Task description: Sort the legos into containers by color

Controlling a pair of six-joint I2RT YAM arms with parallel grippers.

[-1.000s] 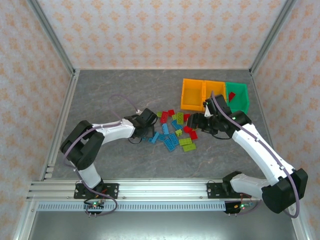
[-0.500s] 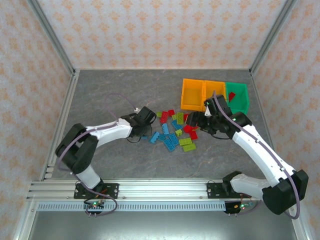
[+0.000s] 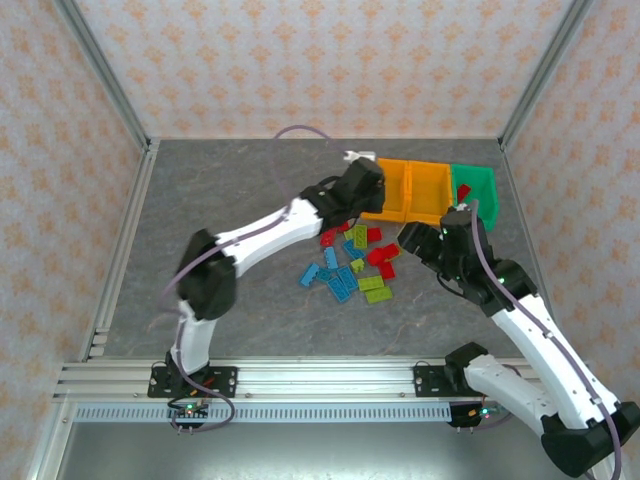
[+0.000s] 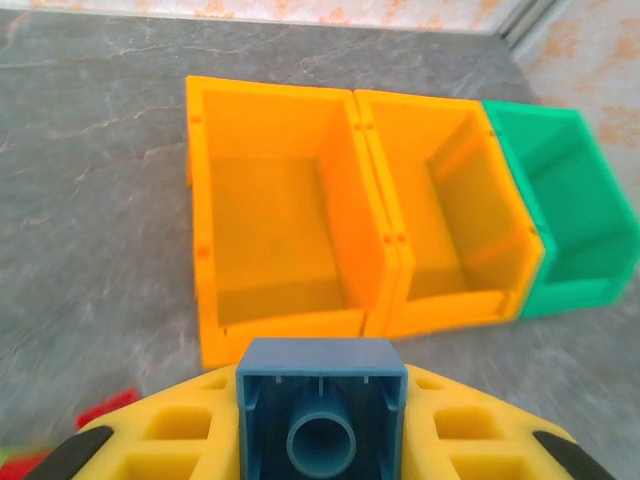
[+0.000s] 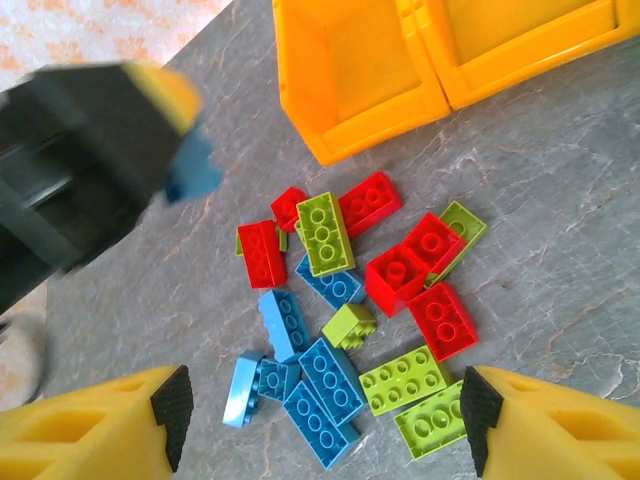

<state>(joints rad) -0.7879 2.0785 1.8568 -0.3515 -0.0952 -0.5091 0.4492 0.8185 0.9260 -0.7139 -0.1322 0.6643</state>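
Left gripper [image 4: 322, 440]: pinching blue brick [image 4: 322, 395].
Bearing: leftmost orange bin [image 4: 275, 230] dead ahead, toward the tabletop's [image 4: 90, 150] far edge.
Nearer arm: left.

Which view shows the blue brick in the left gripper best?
Left wrist: the blue brick sits large and sharp between the jaws of the left gripper, hollow underside facing the camera. Right wrist catches a blurred blue corner of it poking from that gripper. In top external it is too small to make out.

Bright, even light, faint shadows; left pincer [image 5: 185, 150] blurred in right wrist view.
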